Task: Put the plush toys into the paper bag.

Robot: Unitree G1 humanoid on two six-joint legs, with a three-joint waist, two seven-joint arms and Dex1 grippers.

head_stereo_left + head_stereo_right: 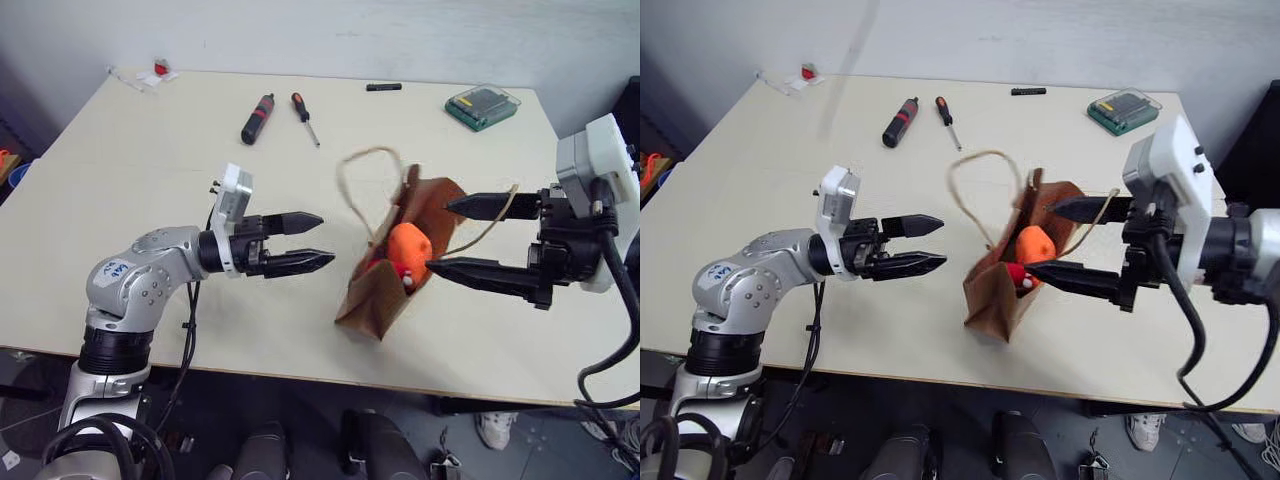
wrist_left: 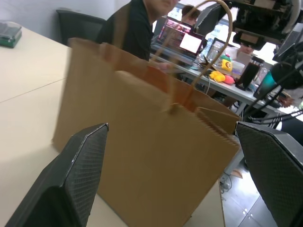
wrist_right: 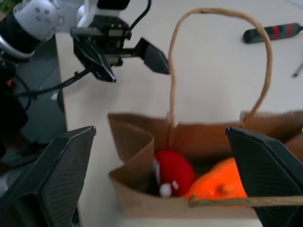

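Brown kraft paper bag (image 1: 385, 290) stands mid-bench (image 1: 150, 200), holding orange plush blob (image 1: 408, 250) and small red round plush (image 3: 173, 171). Left pincer (image 1: 305, 243) and right pincer (image 1: 455, 236) both spread, flanking it. Black-red screwdrivers (image 1: 258, 118) and green case (image 1: 482, 106) lie beyond. Left wrist view shows a seated person (image 2: 135, 28) behind.

The bag (image 1: 385, 295) at centre frame is showing plain brown, with paler tan handles (image 1: 350, 185). Inside it, one toy (image 3: 218, 185) is glowing orange and the other toy (image 3: 171, 171) is showing red with white spots. The table (image 1: 150, 200) is looking cream. At upper centre, a screwdriver (image 1: 303, 117) is showing a red-and-black handle; at upper right, a case (image 1: 482, 106) is showing green.
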